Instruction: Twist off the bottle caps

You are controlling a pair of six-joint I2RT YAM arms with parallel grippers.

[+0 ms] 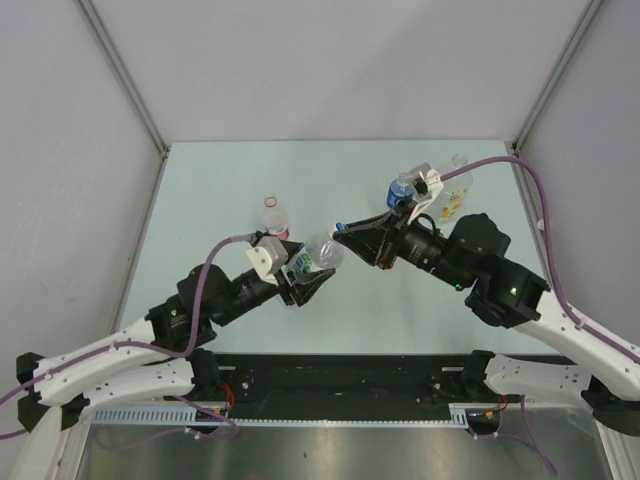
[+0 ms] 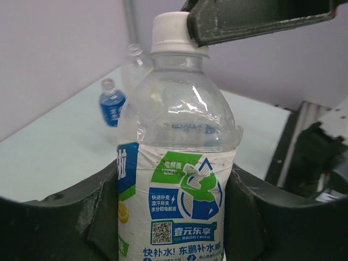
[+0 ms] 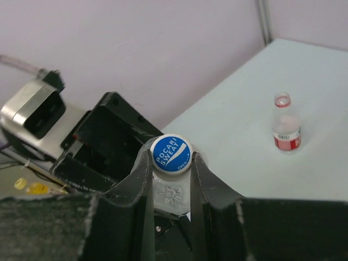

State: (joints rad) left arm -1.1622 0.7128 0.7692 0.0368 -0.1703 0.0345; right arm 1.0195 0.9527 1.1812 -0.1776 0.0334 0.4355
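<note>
Left gripper closed round body of white-and-blue-labelled bottle, mid-desk, tilted, long axis pointing up-right. Its cap, white with blue top, end-on between fingers of right gripper, clamped on it, in line with axis; twist looks ready. Red-labelled bottle just behind-left; blue-labelled bottle, larger bottle far right. Nothing blocks.

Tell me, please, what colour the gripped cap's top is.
Blue with white lettering on the cap; right wrist view.
</note>
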